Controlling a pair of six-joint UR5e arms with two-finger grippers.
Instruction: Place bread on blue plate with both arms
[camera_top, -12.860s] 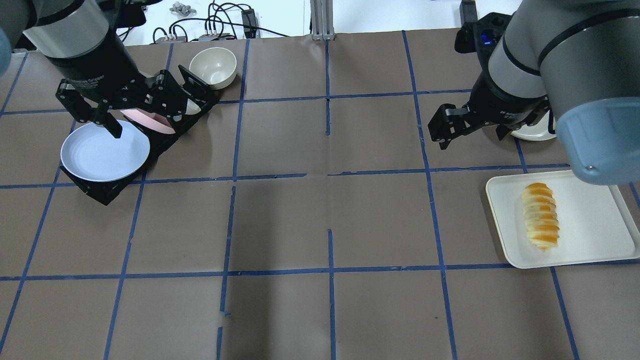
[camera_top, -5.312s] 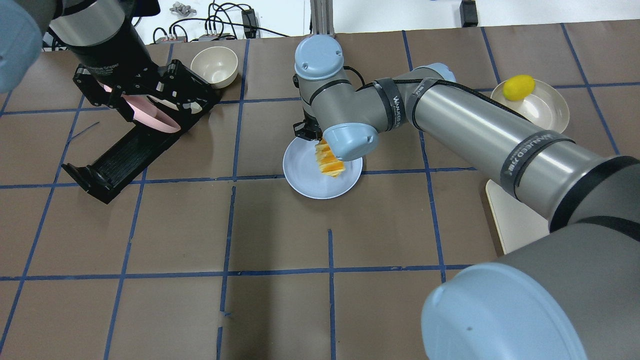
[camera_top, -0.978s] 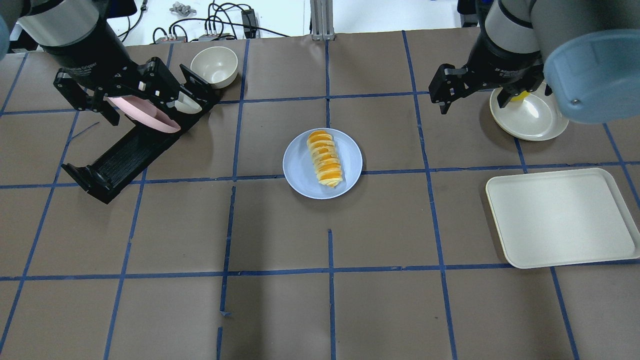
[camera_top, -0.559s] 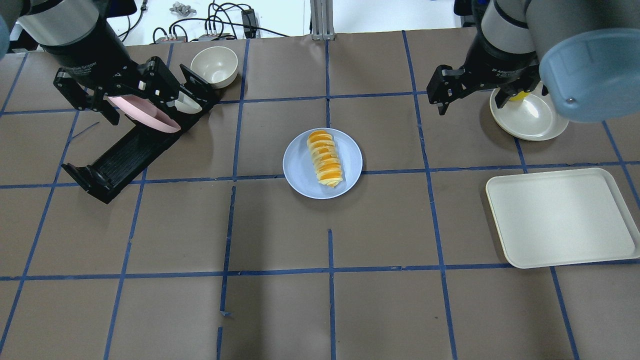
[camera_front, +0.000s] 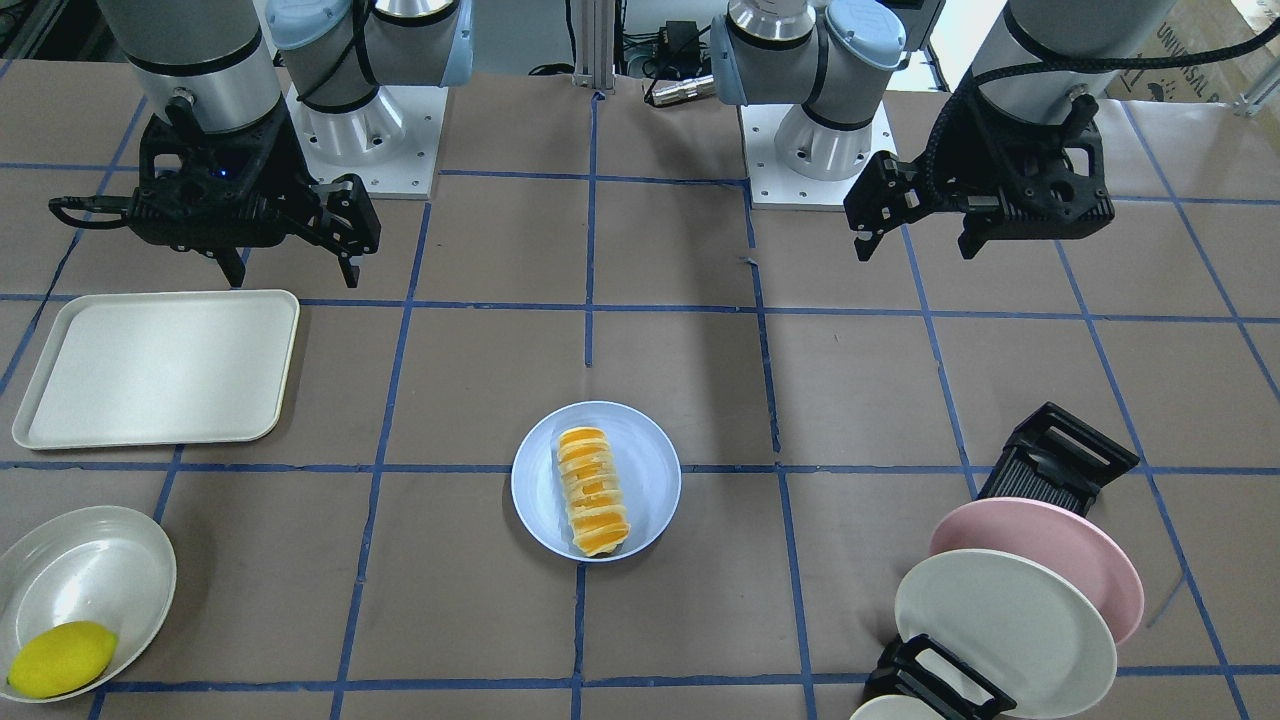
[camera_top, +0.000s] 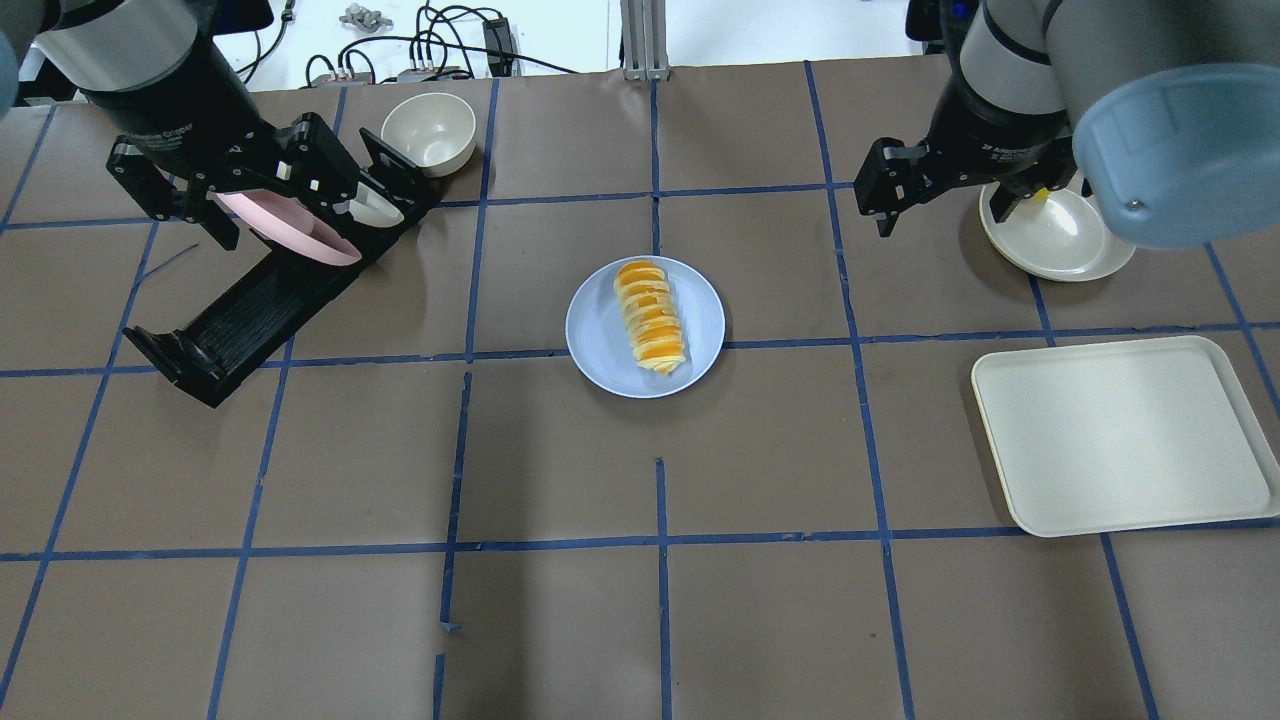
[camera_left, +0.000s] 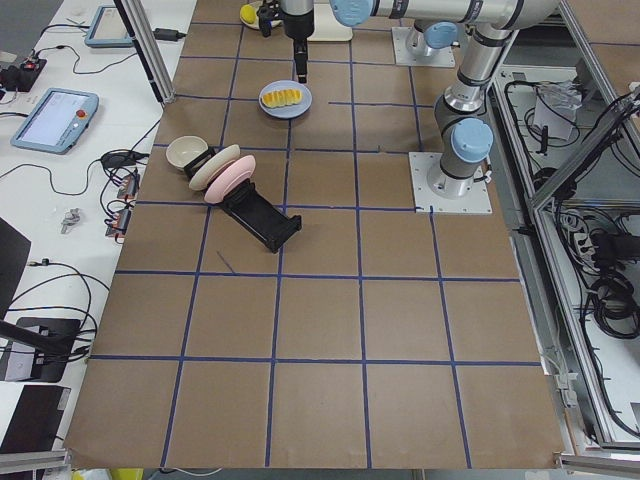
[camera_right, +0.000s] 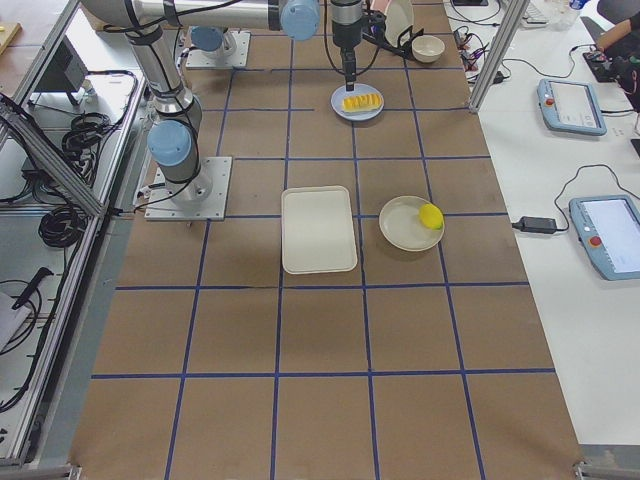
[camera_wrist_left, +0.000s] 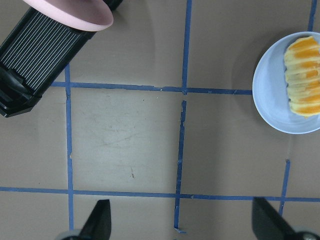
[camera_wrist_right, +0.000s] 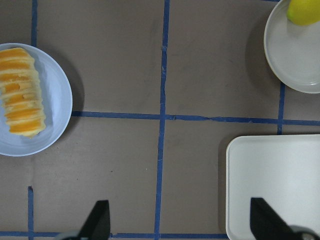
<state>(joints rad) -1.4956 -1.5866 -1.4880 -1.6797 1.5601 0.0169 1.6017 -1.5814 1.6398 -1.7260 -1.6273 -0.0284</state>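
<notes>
Well, the bread (camera_top: 650, 317) lay lengthwise on the blue plate (camera_top: 600, 340), mid-desk (camera_top: 760, 450). Both arms stood well clear of it: the left end effector (camera_front: 915, 240) hung spread wide and empty on the side of the black rack (camera_top: 240, 320) and pink plate (camera_top: 290, 235), the right end effector (camera_front: 296, 270) equally wide and empty on the side of the cream tray (camera_top: 1120, 440) and lemon (camera_front: 60, 658).
</notes>
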